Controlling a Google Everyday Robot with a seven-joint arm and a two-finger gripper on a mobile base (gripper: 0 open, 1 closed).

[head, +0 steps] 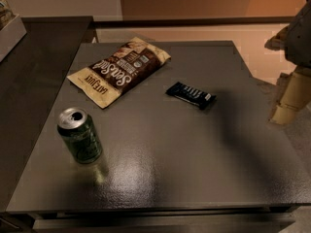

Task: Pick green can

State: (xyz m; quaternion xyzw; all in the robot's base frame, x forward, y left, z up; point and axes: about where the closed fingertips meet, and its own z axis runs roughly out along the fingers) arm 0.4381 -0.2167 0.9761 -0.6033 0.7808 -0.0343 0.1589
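The green can (80, 136) stands upright on the dark grey table (194, 169), near its front left corner. It is dark green with pale markings and a silver top with a dark mouth hole. My gripper (285, 106) shows as pale cream parts at the right edge of the view, beside the table's right edge. It is far to the right of the can and holds nothing that I can see.
A brown and cream snack bag (119, 69) lies at the back left of the table. A flat dark blue candy bar (191, 95) lies near the middle. A dark counter (34, 81) adjoins on the left, with a white box (9, 30) at its far corner.
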